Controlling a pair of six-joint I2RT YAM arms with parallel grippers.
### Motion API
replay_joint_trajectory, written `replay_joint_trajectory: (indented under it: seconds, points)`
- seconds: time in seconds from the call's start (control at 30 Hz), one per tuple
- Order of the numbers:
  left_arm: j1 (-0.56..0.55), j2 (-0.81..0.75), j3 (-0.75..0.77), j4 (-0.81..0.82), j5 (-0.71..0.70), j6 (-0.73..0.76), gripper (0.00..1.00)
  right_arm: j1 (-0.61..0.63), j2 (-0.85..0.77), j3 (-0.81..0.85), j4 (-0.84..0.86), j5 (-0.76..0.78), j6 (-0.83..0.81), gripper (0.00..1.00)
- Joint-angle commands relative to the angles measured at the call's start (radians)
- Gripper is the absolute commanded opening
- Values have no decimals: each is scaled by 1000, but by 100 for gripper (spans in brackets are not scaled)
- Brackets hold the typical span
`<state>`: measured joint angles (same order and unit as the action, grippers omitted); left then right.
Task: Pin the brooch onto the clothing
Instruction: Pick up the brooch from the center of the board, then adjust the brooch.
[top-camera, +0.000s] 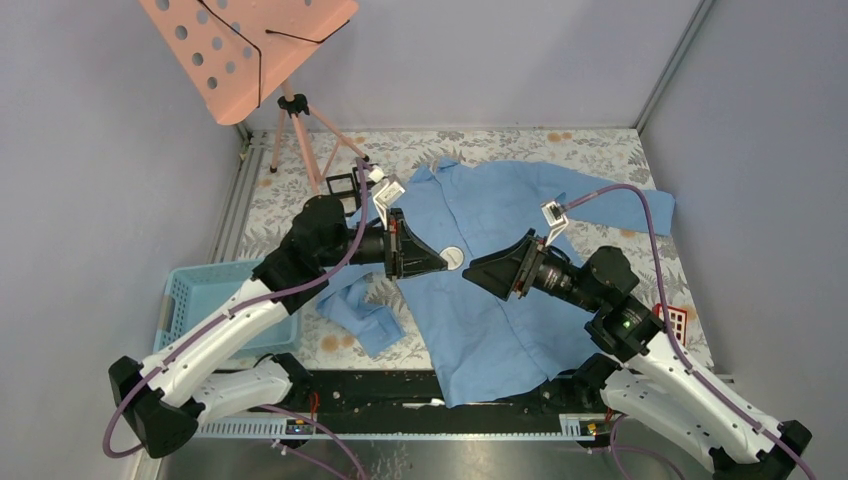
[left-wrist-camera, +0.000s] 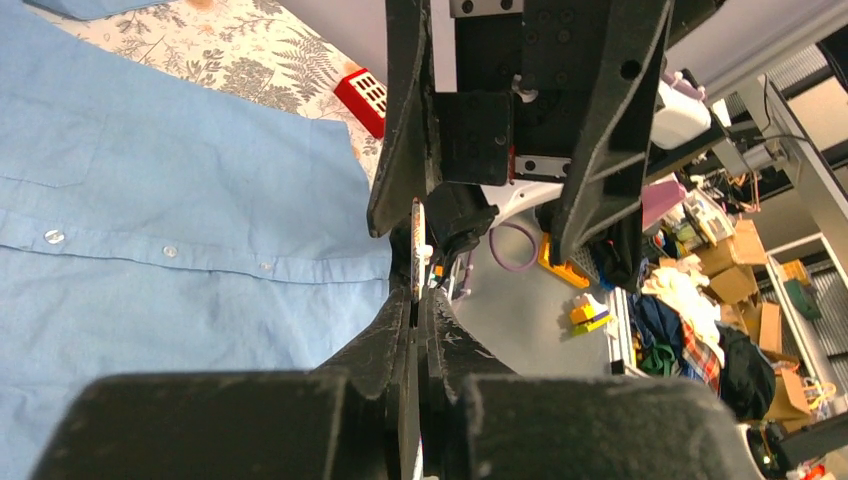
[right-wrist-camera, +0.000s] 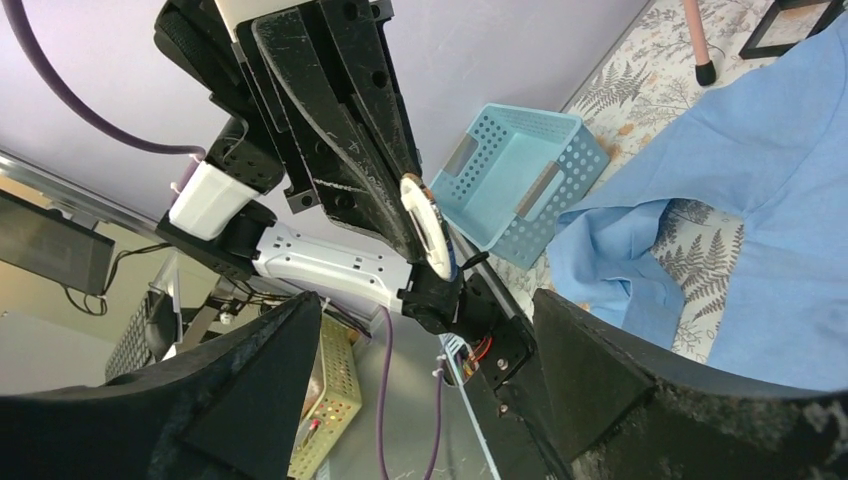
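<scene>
Seemingly left fingers (right-wrist-camera: 365, 165) pinch the brooch (right-wrist-camera: 425, 222), face-on only from top external.

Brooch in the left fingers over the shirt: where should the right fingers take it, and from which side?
Pinch the brooch across its flat faces, on the half sticking out of the left fingers, coming straight from opposite them. It is a thin disc; its rim likely gives little hold.

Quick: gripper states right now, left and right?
Left gripper: closed on the brooch.
Right gripper: open, holding nothing.
</scene>
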<state>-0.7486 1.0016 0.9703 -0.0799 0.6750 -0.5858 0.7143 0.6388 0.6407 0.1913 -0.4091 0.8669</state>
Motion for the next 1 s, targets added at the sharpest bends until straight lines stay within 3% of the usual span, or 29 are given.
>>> replay_joint_trajectory:
  seconds: [0.0,0.53,0.97]
  points:
    - [17,-30,-14,69,100,65,0,0,4,9,13,-7,-49,83]
    - [17,-32,-35,76,140,57,0,0,107,41,125,-35,-5,59]
    - [18,-23,-35,75,145,52,0,1,120,52,124,-77,3,57]
